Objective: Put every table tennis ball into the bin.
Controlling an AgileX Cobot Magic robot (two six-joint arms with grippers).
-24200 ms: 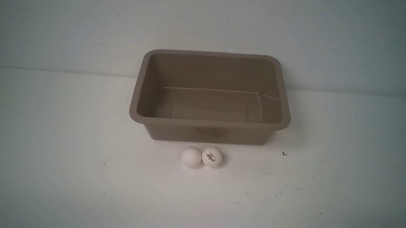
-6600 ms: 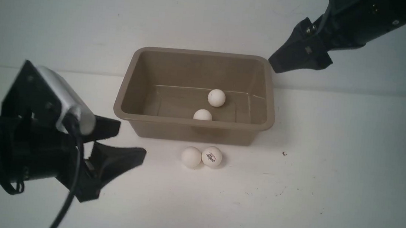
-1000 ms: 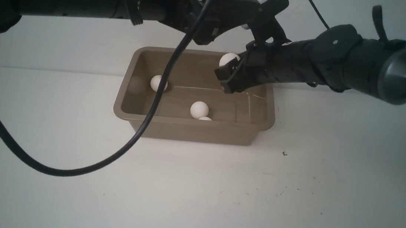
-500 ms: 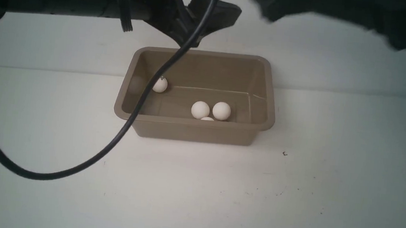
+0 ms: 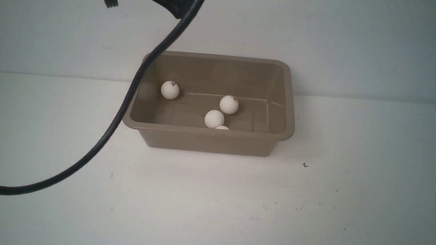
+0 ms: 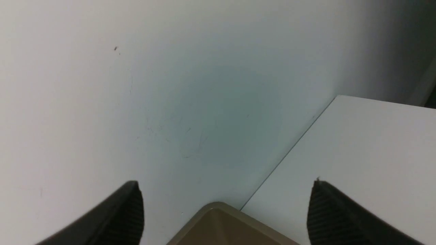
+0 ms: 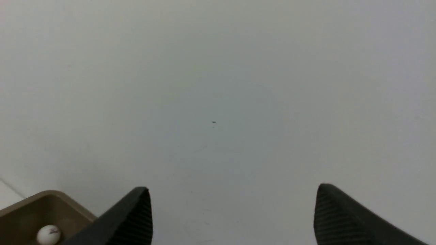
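The grey-brown rectangular plastic bin (image 5: 209,132) stands upright, its long axis running left to right, with four small white table tennis balls (image 5: 214,119) visible inside. One lies toward the bin's left end; the others are grouped nearer the middle, one of them mostly hidden behind the near wall.

The black left gripper (image 6: 224,204) has its jaws wide apart with nothing between them. Its arm reaches in above the bin's far left part, so the balls lie below it. The black right gripper (image 7: 233,207) also stands wide and holds nothing; the front view does not show it, so the left arm looks the nearer. With the balls in, the coming move is probably just to draw both arms clear.

The left fingertips are cut off by the front view's upper edge, and the thick black cable (image 5: 109,132) crosses the bin's left rim, covering part of it.
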